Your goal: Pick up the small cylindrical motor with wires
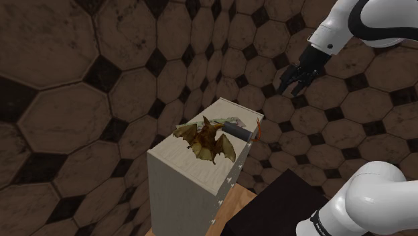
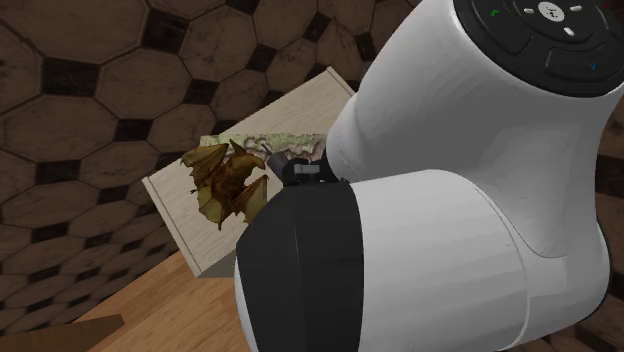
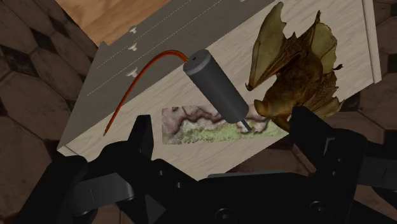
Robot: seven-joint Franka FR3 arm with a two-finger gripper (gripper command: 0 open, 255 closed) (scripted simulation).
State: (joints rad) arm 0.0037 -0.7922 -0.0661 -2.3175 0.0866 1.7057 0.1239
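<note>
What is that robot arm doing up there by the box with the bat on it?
The white arm is going after the small dark grey motor, the little cylinder with an orange wire. The motor lies on top of a pale cabinet, beside a brown bat figure and partly on a flat mottled picture. The black gripper hangs in the air, clear of the cabinet, with its fingers apart and touching nothing. So the motor is not yet picked up.

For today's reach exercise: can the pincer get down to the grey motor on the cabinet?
Probably yes: the open pincer hangs above, facing the motor, nothing between them; the bat lies close beside it.
</note>
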